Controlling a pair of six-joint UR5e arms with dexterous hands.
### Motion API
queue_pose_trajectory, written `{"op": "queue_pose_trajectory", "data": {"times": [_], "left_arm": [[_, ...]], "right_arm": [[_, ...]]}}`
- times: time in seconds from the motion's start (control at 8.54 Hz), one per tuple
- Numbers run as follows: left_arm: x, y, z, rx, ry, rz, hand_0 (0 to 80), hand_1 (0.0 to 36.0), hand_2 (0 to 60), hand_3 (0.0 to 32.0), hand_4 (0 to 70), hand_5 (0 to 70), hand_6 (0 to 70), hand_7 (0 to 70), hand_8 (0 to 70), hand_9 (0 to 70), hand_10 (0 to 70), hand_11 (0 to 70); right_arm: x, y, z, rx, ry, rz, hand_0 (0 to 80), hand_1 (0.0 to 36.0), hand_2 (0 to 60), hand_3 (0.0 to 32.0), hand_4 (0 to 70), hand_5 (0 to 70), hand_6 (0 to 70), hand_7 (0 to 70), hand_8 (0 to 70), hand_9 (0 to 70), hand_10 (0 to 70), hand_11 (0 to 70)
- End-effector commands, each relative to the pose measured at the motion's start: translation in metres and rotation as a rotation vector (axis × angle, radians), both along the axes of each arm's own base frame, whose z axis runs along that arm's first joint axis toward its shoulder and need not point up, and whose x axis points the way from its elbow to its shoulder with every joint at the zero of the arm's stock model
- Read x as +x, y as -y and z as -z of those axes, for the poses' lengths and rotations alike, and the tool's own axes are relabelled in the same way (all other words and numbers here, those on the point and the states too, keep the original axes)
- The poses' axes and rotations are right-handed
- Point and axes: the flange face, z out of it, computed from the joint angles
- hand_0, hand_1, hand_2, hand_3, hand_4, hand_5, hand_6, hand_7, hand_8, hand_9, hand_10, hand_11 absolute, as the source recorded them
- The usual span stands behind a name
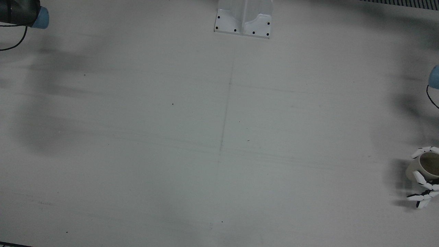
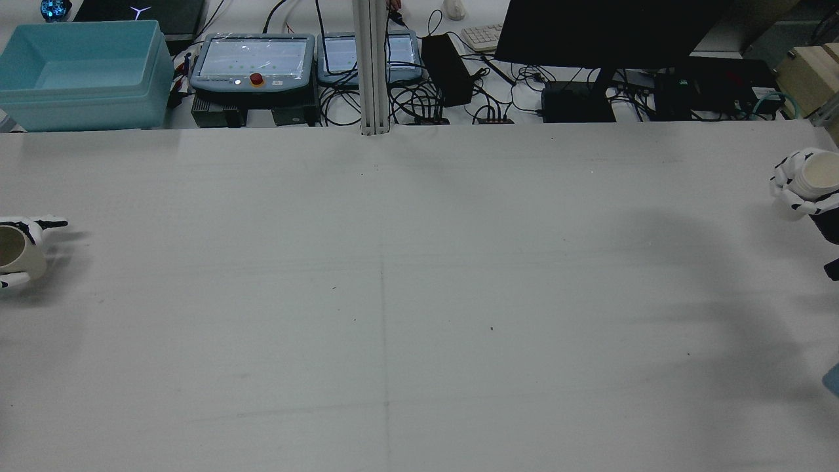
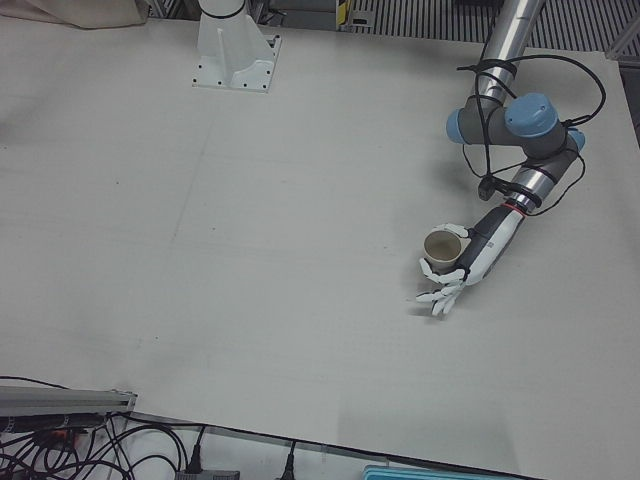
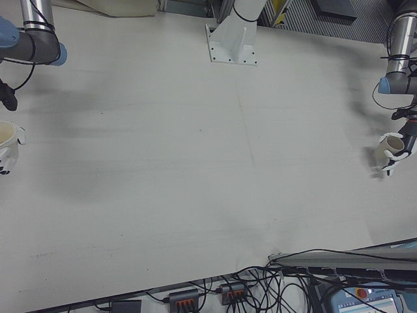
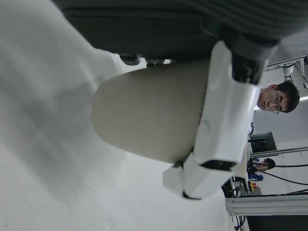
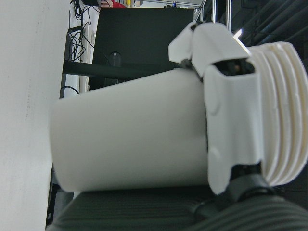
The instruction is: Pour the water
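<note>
My left hand (image 2: 33, 233) is shut on a beige paper cup (image 2: 12, 252) at the far left edge of the table in the rear view. The cup stands upright with its mouth open upward; hand (image 3: 462, 272) and cup (image 3: 441, 247) also show in the left-front view, and the cup (image 1: 427, 166) in the front view. My right hand (image 2: 794, 190) is shut on a stack of nested white cups, upright at the far right edge. In the hand views the fingers (image 5: 221, 125) wrap the beige cup (image 5: 149, 115) and the fingers (image 6: 231, 106) wrap the white cups (image 6: 130, 139). The beige cup and the top white cup look empty.
A white pedestal base (image 1: 243, 20) stands at the robot's side of the table. Beyond the far edge are a teal bin (image 2: 78, 72), teach pendants (image 2: 252, 62), an upright post (image 2: 371, 65), a monitor (image 2: 609, 33) and cables. The wide table surface (image 2: 419, 295) lies between the hands.
</note>
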Motion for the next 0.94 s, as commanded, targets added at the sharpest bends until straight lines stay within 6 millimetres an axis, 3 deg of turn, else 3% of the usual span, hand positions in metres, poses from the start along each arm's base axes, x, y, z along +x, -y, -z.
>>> {"op": "queue_pose_trajectory", "data": {"times": [0.0,0.12,0.35,0.82], "left_arm": [[0.006,-0.002,-0.002,0.0,0.001,-0.01,63.9,25.9,10.2,0.0,30.6,20.8,13.3,13.8,5.5,1.3,0.0,0.0],[0.006,-0.001,0.0,0.007,-0.003,-0.01,58.7,22.0,7.6,0.0,25.9,14.9,12.2,13.1,5.2,1.2,0.0,0.0],[0.006,-0.001,0.001,0.011,-0.005,-0.01,53.9,16.8,0.0,0.0,15.1,9.7,8.7,11.3,3.5,0.8,0.0,0.0],[0.006,-0.001,0.001,0.019,-0.012,-0.009,49.5,11.4,0.0,0.4,4.8,2.7,0.9,7.9,1.7,0.1,0.0,0.0]], "right_arm": [[0.017,0.005,0.01,0.02,0.008,-0.034,80.0,36.0,60.0,0.0,65.2,70.0,61.5,69.4,48.3,60.6,52.9,70.0],[0.021,0.006,0.012,0.024,0.01,-0.04,80.0,36.0,60.0,0.0,64.8,70.0,61.2,69.1,47.9,60.2,52.4,70.0],[0.022,0.007,0.018,0.035,0.015,-0.045,80.0,36.0,60.0,0.0,65.8,70.0,61.6,69.7,47.7,60.1,52.0,70.0],[0.022,0.008,0.02,0.04,0.016,-0.043,80.0,36.0,60.0,0.0,66.4,70.0,61.6,69.7,47.3,59.7,51.1,70.0]]}}
